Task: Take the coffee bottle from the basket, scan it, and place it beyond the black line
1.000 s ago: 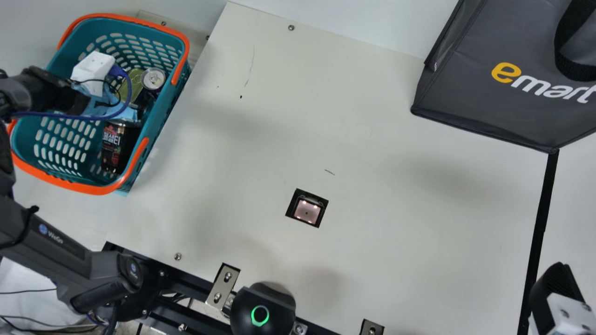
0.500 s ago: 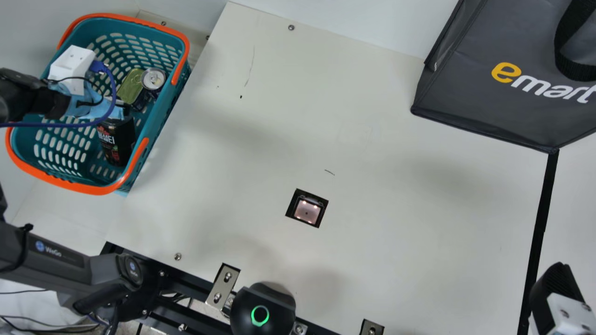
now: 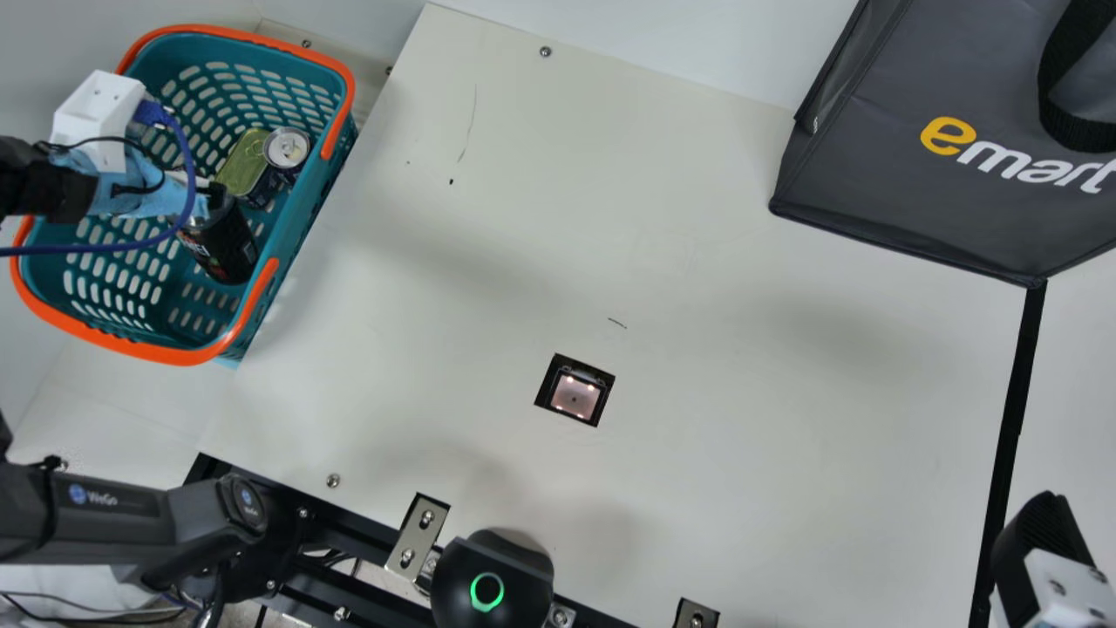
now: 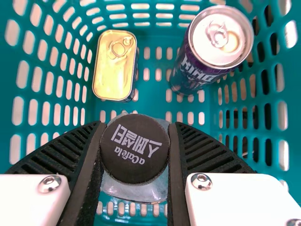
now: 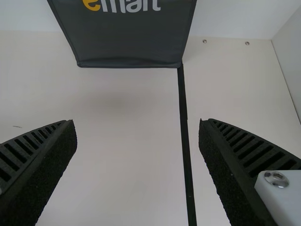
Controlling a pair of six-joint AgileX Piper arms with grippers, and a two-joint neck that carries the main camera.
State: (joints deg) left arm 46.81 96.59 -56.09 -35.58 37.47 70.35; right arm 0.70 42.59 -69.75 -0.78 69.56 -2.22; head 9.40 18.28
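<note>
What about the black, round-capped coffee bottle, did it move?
Yes, the bottle has moved up the main view, away from the teal plastic basket's lower orange rim.

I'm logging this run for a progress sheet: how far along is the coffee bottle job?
The grasp looks done: the left end effector is shut on the cap. Lifting out is in hand, with the coffee bottle inside the basket. Scanning at the lit scanner and placing beyond the black line remain.

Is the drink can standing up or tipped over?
Standing up: the can in the basket shows its round top facing up.
</note>
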